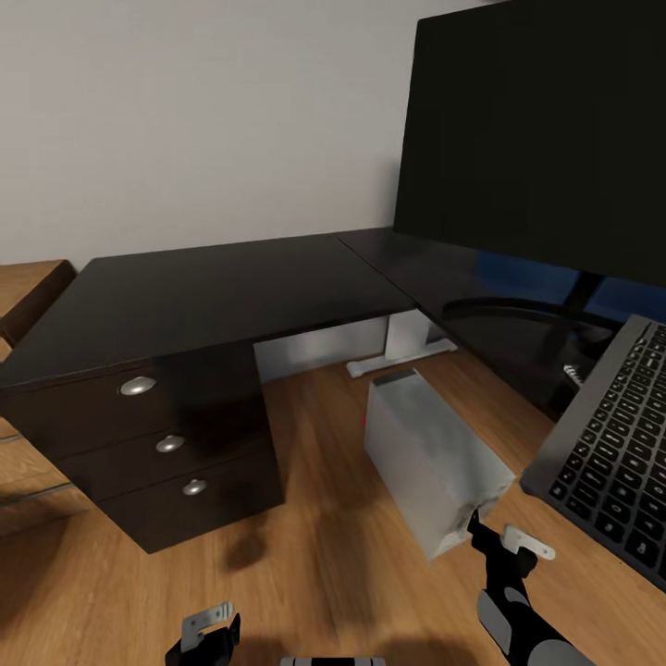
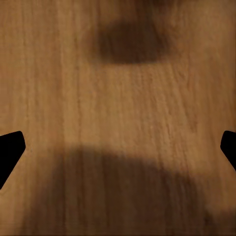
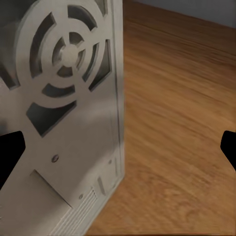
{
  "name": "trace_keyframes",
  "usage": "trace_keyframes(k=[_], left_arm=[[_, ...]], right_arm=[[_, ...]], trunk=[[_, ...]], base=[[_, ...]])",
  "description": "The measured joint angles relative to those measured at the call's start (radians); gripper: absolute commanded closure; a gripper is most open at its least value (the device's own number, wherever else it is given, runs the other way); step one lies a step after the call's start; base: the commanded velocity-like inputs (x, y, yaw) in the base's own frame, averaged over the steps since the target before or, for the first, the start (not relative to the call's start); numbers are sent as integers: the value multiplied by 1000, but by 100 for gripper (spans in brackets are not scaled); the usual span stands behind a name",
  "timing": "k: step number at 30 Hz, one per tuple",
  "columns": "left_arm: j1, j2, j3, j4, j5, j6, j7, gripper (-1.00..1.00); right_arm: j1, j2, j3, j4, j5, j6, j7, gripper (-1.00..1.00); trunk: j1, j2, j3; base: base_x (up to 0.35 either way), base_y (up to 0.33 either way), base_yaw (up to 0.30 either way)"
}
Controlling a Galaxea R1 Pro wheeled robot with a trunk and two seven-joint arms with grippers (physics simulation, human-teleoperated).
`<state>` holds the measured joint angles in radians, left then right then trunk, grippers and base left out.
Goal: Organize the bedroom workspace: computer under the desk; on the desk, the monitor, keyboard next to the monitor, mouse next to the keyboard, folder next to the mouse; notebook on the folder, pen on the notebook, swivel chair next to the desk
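At the lower right of the head view, the right gripper (image 1: 507, 544) hangs just beside the near end of the computer (image 1: 430, 456), its dark finger and its pale finger spread apart with nothing between them. In the right wrist view the two black fingertips (image 3: 10, 152) sit at opposite edges, wide apart, and the computer's rear panel (image 3: 64, 113) with its round fan grille stands close ahead (whether a finger touches the case cannot be told). The left gripper (image 1: 209, 632) hangs low at the bottom of the head view over the wooden floor (image 1: 314, 546); in the left wrist view its fingertips (image 2: 10, 150) are likewise far apart, with bare floor planks (image 2: 118, 98) and soft shadows between them.

The computer is a light grey tower standing on the floor, out in front of the desk (image 1: 213, 296) and turned at an angle, near the white pedestal leg (image 1: 407, 340). The black L-shaped desk top runs from the left, over three black drawers with round silver knobs (image 1: 137, 386), to the corner and on to the right. On that right wing stands the monitor (image 1: 546, 129), a wide black screen on a curved stand. The keyboard (image 1: 615, 444) lies in front of it, close to the camera, with its near corner jutting over the desk edge above the computer. A strip of blue (image 1: 518, 273) shows beneath the screen.
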<state>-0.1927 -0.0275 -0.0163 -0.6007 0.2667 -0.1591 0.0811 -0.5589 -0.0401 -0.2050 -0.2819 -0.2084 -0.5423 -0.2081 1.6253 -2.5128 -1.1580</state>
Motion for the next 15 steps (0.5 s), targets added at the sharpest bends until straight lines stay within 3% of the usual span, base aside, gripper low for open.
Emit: trace_keyframes(k=[9, 15], left_arm=[[0, 0, 0, 0, 0, -1, 0, -100], [0, 0, 0, 0, 0, -1, 0, -100]], right_arm=[[0, 0, 3, 0, 3, 0, 1, -100], [0, 0, 4, 0, 2, 0, 2, -100]], trunk=[[0, 0, 0], [0, 0, 0]], base=[[34, 67, 0], [141, 126, 0]])
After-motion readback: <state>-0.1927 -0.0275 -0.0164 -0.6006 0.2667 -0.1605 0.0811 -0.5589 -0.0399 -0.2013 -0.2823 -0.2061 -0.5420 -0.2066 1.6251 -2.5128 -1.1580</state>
